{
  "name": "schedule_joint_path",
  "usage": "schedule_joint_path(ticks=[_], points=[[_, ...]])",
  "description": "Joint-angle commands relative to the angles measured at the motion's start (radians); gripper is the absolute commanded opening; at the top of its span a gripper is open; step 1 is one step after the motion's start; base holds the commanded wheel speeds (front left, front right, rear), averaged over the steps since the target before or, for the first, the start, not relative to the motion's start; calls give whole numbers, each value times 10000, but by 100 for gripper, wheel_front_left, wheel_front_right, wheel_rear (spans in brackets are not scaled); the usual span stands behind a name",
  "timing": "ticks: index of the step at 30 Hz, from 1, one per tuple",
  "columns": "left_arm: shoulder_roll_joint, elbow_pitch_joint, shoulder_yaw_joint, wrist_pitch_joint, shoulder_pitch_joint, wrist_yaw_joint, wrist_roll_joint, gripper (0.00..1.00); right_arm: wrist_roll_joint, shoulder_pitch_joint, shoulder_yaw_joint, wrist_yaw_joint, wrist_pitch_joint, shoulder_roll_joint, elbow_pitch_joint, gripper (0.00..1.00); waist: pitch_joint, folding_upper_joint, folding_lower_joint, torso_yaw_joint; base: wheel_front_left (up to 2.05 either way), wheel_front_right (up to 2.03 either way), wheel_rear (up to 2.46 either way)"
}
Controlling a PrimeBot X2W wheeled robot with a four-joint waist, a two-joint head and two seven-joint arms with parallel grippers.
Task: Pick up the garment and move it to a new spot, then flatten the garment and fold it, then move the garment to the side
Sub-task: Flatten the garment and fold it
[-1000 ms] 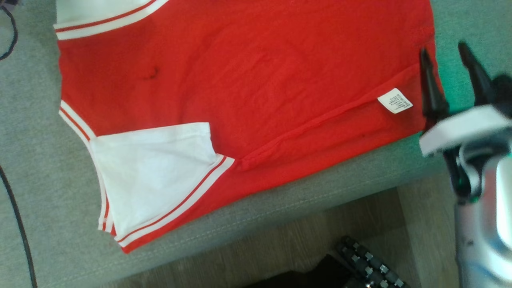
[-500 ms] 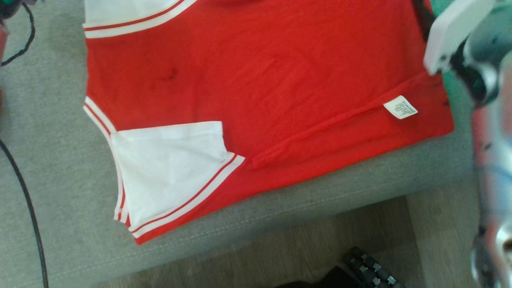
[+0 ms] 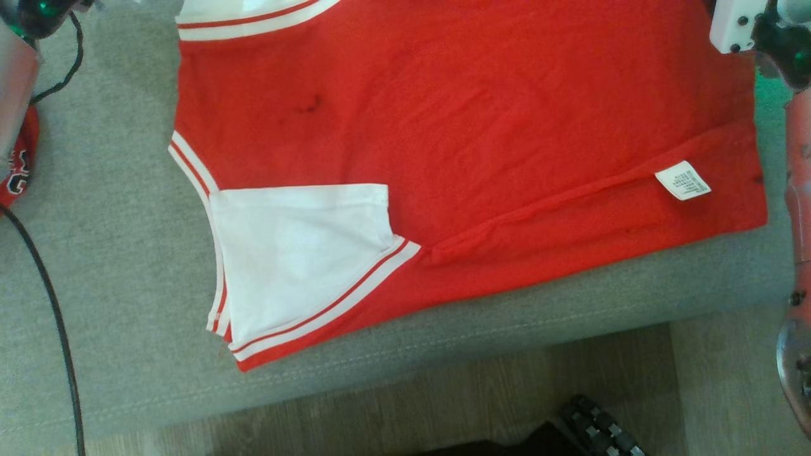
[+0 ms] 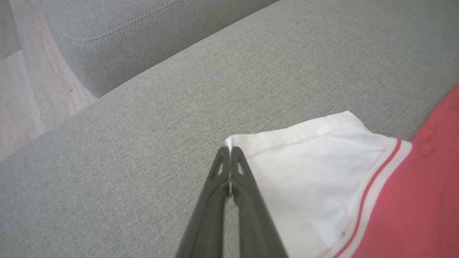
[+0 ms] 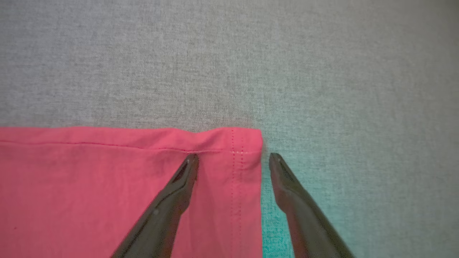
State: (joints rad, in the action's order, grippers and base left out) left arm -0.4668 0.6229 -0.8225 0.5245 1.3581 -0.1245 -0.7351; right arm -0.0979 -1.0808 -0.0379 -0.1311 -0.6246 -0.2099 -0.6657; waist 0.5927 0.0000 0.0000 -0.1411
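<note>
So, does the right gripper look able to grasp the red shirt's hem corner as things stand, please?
Probably yes: the right gripper is open and straddles the red shirt's hem corner, one finger over the fabric, the other over the grey cushion, with nothing blocking.

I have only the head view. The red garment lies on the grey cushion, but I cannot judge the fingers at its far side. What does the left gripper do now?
Observer: The left gripper is shut on the hem corner of the white sleeve; a bit of white cloth shows between its fingers.
Operator: And the right one, does it hold the garment also?
Observer: No. The right gripper is open and straddles the red hem corner of the garment: one finger over the cloth, the other over the bare cushion.
Operator: Is that corner flat?
Observer: Nearly; a slight ripple sits at the hem beside the stitching.
</note>
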Motion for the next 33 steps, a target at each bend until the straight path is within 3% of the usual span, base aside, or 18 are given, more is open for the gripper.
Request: schedule_joint_path(ticks=[1, 4, 5, 9, 10, 11, 17, 27, 33], points=[[-426, -291, 241, -88, 668, -61, -82, 0, 5, -358, -32, 4, 103, -83, 90, 100, 7, 0, 0, 78, 0, 0, 0], [-461, -280, 99, -147, 706, -61, -142, 0, 29, -500, -49, 4, 247, -115, -294, 100, -14, 0, 0, 134, 0, 0, 0], [-479, -277, 53, -165, 717, -61, -158, 0, 34, -546, -52, 4, 298, -113, -396, 93, -20, 0, 0, 142, 0, 0, 0], [-582, -238, -100, -215, 749, -61, -220, 0, 26, -719, -5, 4, 492, -90, -688, 34, -44, 0, 0, 132, 0, 0, 0], [-610, -215, -137, -229, 752, -61, -223, 0, 9, -757, 25, 4, 528, -82, -731, 8, -53, 0, 0, 126, 0, 0, 0], [-633, -195, -170, -247, 754, -61, -231, 0, -13, -802, 66, 4, 569, -96, -768, 0, -61, 0, 0, 119, 0, 0, 0], [-739, -126, -294, -637, 852, -61, -149, 0, -202, -1024, 189, 4, 880, -226, -896, 0, -120, 0, 0, 89, 0, 0, 0], [-701, 541, -160, -2839, 1655, 90, 653, 0, 106, -1705, -826, 4, 2696, -308, -1137, 0, -77, 0, 0, 146, 0, 0, 0], [-346, 951, -141, -3750, 1810, 82, 677, 0, 613, -1906, -1189, 4, 3386, -178, -1448, 0, -123, 0, 0, 317, 0, 0, 0]])
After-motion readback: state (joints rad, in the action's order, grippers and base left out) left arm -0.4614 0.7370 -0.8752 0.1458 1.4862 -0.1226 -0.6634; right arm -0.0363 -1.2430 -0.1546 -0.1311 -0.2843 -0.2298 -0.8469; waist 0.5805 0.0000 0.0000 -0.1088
